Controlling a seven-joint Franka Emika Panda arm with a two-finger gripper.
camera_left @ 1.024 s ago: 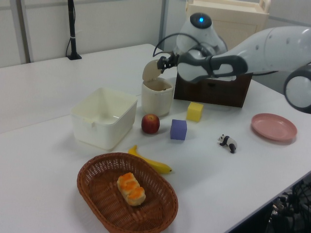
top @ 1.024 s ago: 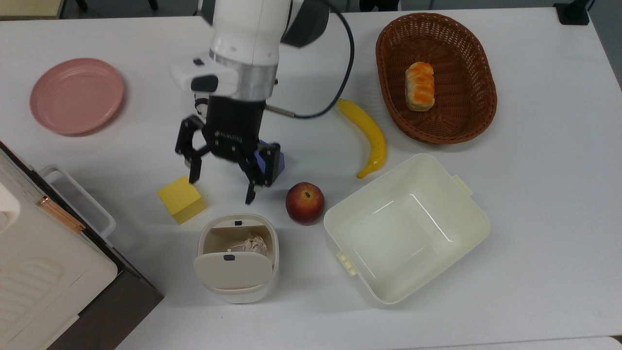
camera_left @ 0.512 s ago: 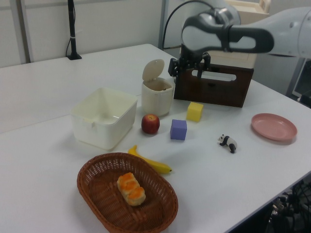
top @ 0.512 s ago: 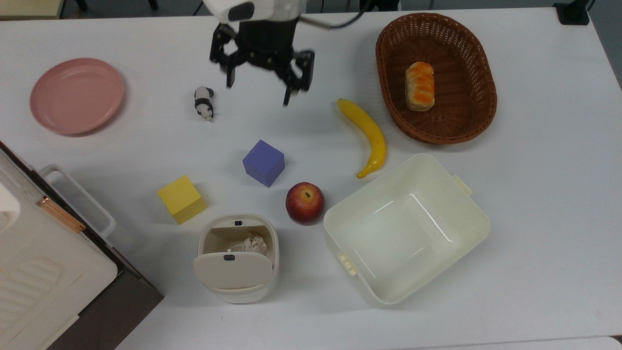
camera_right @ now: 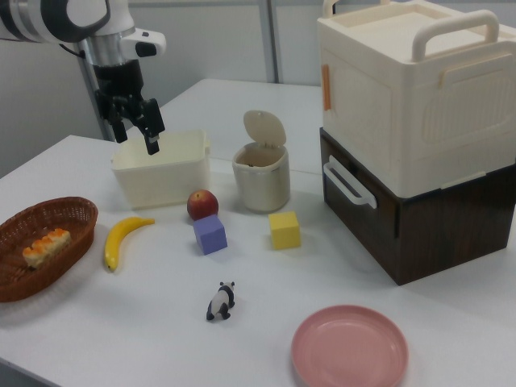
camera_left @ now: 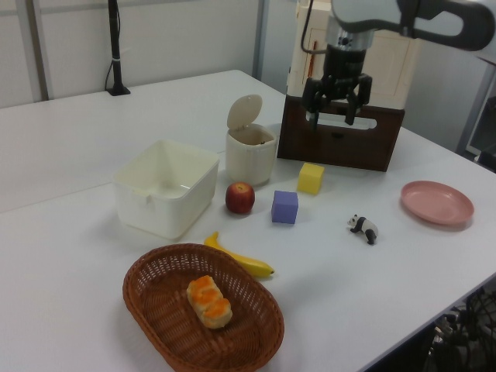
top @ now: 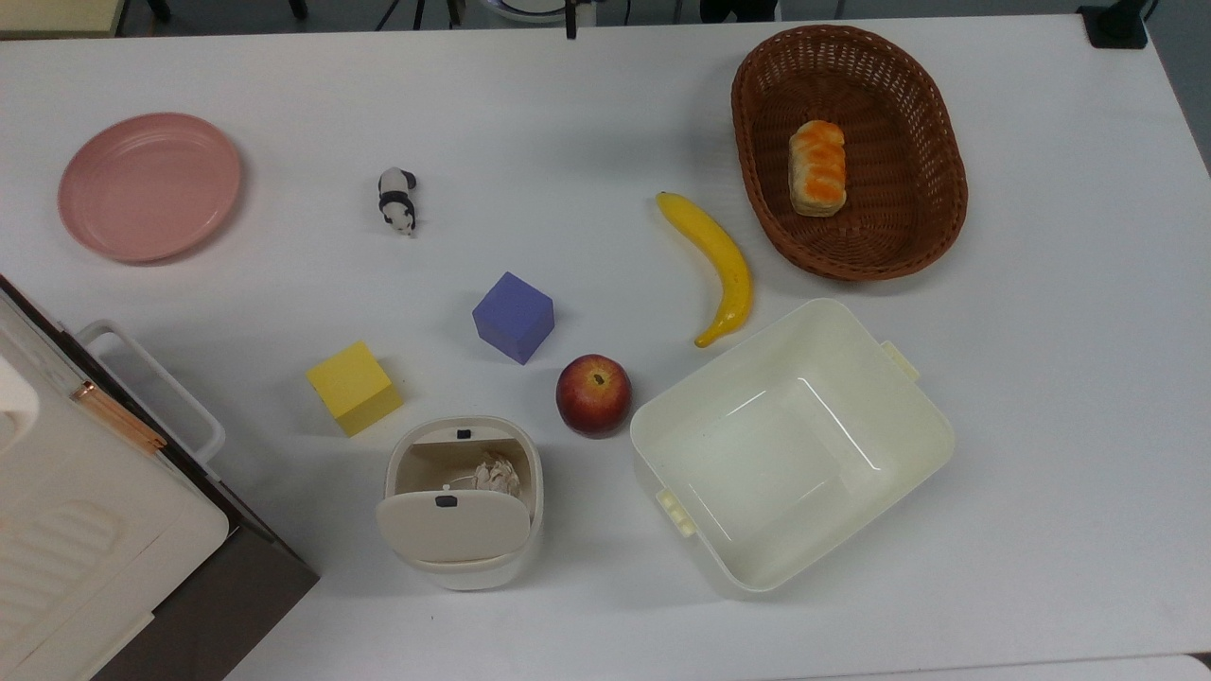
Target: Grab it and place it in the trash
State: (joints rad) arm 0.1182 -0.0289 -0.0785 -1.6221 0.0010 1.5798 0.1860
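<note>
A: While the paper ball sits inside the trash bin, near the table edge by the stacked boxes, the task looks finished. Remaining risk?

B: Small. The flap lid stands tipped open, so the ball is uncovered; a bump to the bin could spill it.

A: Gripper?

B: The gripper hangs high above the table, fingers spread wide, holding nothing. Any descent toward the yellow cube or the apple, both just beside the bin, could clip the raised lid.

A: Anything else?

B: The panda figurine is ball-sized; a second grab could take it by mistake.
</note>
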